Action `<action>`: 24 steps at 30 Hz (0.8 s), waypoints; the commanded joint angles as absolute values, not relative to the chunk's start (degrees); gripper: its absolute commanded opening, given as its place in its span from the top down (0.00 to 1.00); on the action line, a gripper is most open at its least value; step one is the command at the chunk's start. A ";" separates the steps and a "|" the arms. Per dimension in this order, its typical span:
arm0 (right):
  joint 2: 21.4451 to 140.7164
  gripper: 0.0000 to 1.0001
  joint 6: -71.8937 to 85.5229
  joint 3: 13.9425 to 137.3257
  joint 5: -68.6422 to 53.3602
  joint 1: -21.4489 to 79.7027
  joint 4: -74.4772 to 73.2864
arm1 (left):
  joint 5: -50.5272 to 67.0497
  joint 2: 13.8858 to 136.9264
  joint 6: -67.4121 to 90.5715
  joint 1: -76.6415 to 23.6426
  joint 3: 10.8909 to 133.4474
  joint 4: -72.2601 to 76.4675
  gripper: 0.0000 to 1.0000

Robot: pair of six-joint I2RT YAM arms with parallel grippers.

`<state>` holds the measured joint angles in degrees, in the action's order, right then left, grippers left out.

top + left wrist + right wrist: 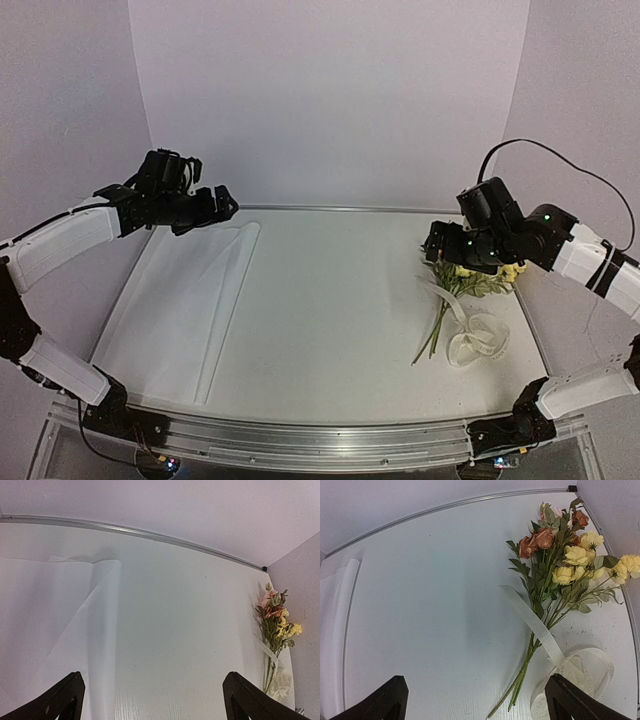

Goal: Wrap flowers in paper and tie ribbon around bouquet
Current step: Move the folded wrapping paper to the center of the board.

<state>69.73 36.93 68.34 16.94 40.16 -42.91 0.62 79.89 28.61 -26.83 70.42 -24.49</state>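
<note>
The flowers lie as a loose bunch at the table's right side: yellow, orange and pink blooms with green stems pointing toward the near edge. The cream ribbon crosses the stems, and its coiled end rests beside them. The large white paper lies flat on the left with one long edge folded over, well apart from the flowers. My left gripper hovers open above the paper's far corner. My right gripper hangs open over the blooms, holding nothing.
A metal rail runs along the table's back edge. Lavender walls close in behind and on both sides, and the right wall stands close to the flowers. A black cable loops above the right arm.
</note>
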 commanded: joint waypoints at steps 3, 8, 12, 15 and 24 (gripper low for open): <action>71.01 0.02 37.18 68.51 17.82 40.00 -41.38 | -5.70 78.23 31.52 -26.59 67.92 -23.83 0.00; 71.98 0.02 37.52 68.00 16.04 40.00 -40.72 | -8.52 78.80 34.68 -25.68 63.79 -23.56 0.00; 72.72 0.02 37.69 67.38 14.47 39.99 -39.77 | -9.15 79.95 37.80 -24.68 58.55 -20.86 0.00; 73.42 0.02 37.70 67.09 13.49 39.99 -39.31 | -8.90 82.15 39.51 -24.35 55.43 -18.65 0.00; 73.63 0.02 38.35 64.04 12.00 40.01 -36.51 | -6.72 87.31 42.10 -26.05 50.48 -14.20 0.00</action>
<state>73.19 37.60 65.15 12.65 40.16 -39.07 -7.27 86.45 40.35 -24.54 50.69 -18.29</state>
